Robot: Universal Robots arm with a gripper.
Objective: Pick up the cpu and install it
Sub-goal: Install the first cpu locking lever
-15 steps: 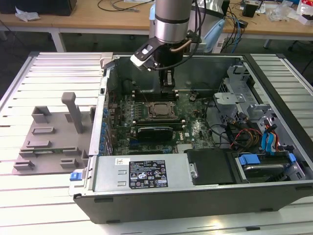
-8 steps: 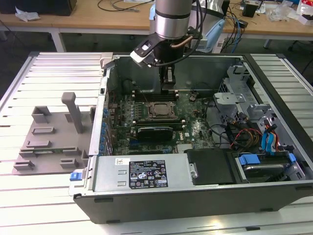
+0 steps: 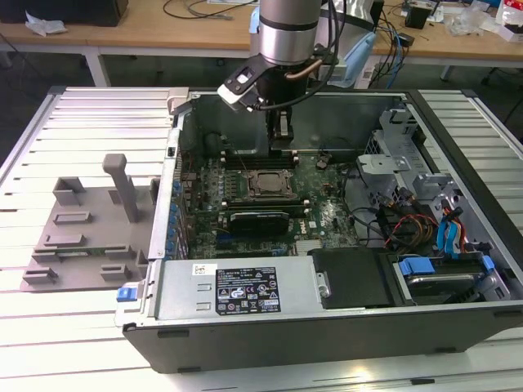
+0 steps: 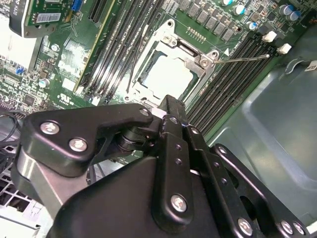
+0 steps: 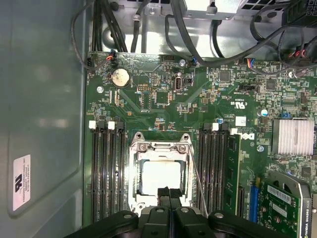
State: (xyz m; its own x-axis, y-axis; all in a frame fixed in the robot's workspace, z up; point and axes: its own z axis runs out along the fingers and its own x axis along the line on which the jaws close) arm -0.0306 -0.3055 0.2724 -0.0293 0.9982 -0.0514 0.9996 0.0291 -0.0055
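Observation:
The cpu [image 5: 161, 177] shows as a bright silver square lying flat inside the metal-framed socket [image 5: 136, 171] on the green motherboard; it is also seen in the second wrist view [image 4: 167, 74] and the exterior view [image 3: 264, 183]. My gripper [image 3: 280, 144] hangs inside the open computer case, just above the socket's edge on the side toward the case wall. Its black fingers [image 5: 163, 198] are shut against each other with nothing between them, and in both wrist views the tips [image 4: 171, 104] overlap the socket frame. A thin wire lever [image 4: 242, 58] sticks out beside the socket.
Black memory slots [image 5: 106, 168] flank the socket on both sides. A long expansion card [image 3: 257, 220] lies just in front of the socket, a finned heat sink [image 5: 292, 136] nearby. Cables and drive bays [image 3: 433, 220] crowd the exterior view's right. A grey holder tray [image 3: 86, 224] lies outside at the left.

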